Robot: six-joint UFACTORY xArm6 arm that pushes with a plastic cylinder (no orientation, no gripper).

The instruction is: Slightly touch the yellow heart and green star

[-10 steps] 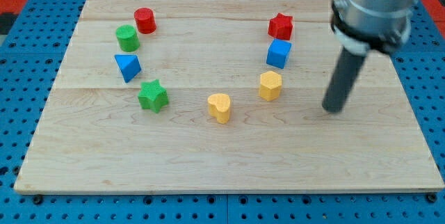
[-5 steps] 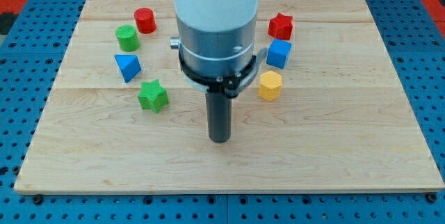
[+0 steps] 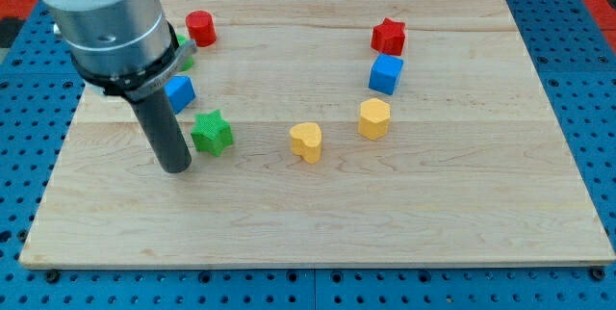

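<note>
A: Where does the rod stand? It carries no gripper.
B: My tip point(image 3: 176, 167) sits just left of the green star point(image 3: 211, 132), nearly touching it. The yellow heart point(image 3: 306, 142) lies well apart to the view's right, apparently already touched.

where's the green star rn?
Left half of the board: green star sits just right of my tip, below the blue block.

Tip point(image 3: 176, 167) just left of star point(image 3: 211, 133)
</note>
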